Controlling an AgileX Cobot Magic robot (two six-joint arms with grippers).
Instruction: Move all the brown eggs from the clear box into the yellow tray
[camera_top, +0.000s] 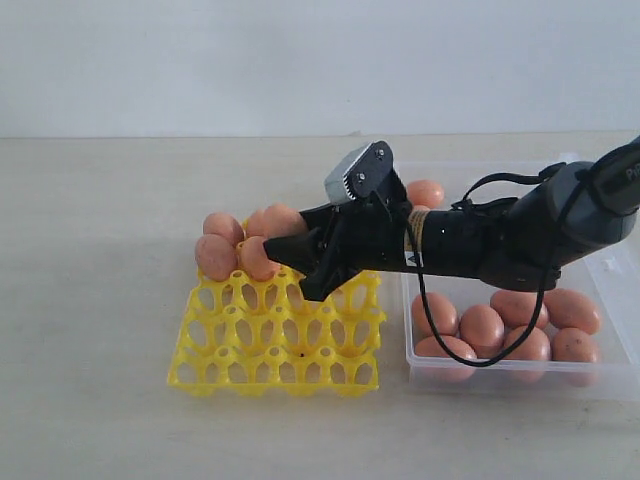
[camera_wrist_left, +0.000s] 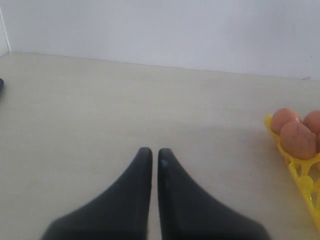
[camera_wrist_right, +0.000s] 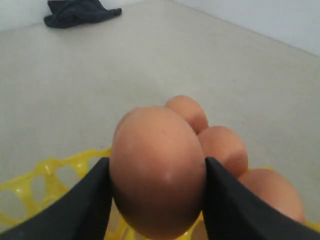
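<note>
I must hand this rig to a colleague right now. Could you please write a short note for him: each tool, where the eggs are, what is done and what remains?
Left tool: shut, empty, over the table, clear of the yellow tray.
Right tool: shut on a brown egg, over the tray's back rows, not yet released.
Done: a few eggs sit in the back cups; most cups are empty.
Left: seat the held egg, then move the remaining eggs out of the clear box. There are several, and part of the box is hidden.
</note>
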